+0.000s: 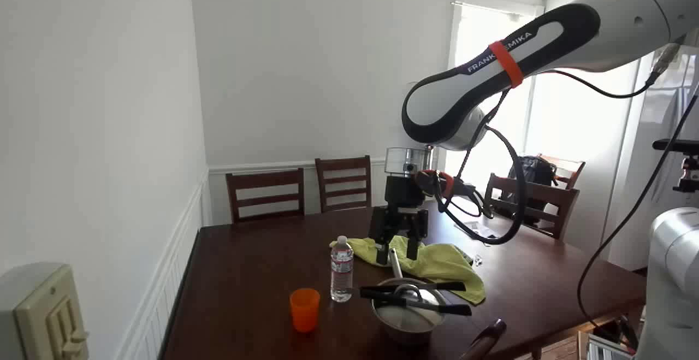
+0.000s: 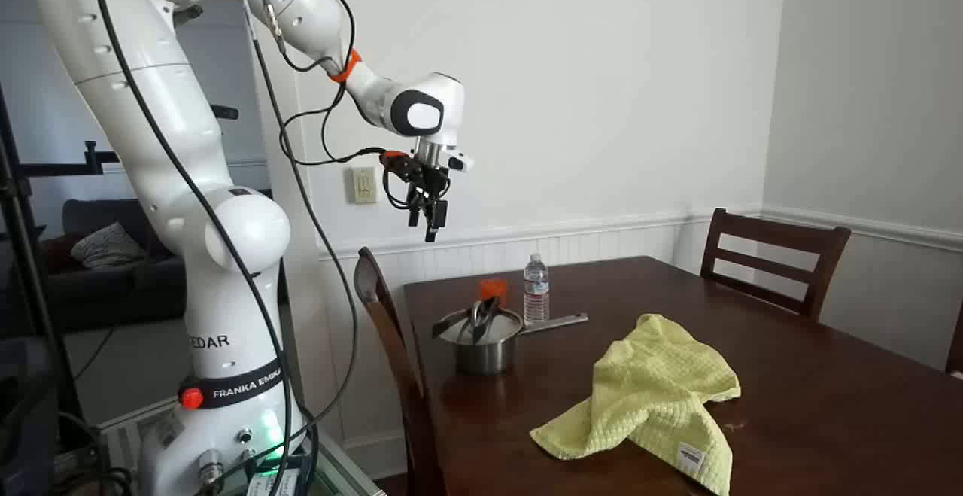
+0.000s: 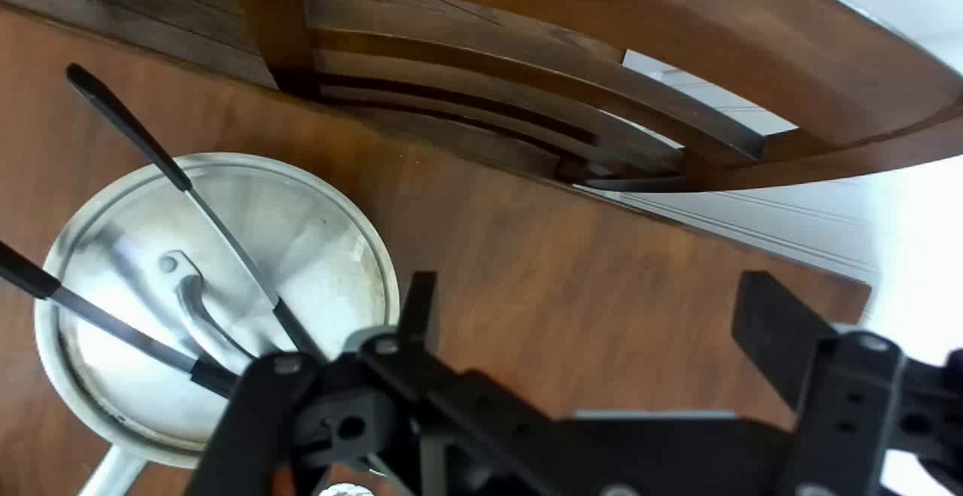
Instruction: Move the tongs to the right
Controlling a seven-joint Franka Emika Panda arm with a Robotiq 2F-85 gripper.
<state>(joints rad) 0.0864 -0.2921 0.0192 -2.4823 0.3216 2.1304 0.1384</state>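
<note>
The tongs lie across the lid of a steel pot on the table. Their two thin arms are spread apart, with dark ends and metal middles, and they also show on the pot in an exterior view. In the wrist view the tongs cross the lid on both sides of its loop handle; their lower right ends run behind my gripper. My gripper is open and empty, with the pot to its left. In an exterior view the gripper hangs well above the table, apart from the tongs.
A water bottle and an orange cup stand near the pot. A yellow-green towel lies on the table. The pot's long handle sticks out to one side. A wooden chair is close to the table edge by the pot.
</note>
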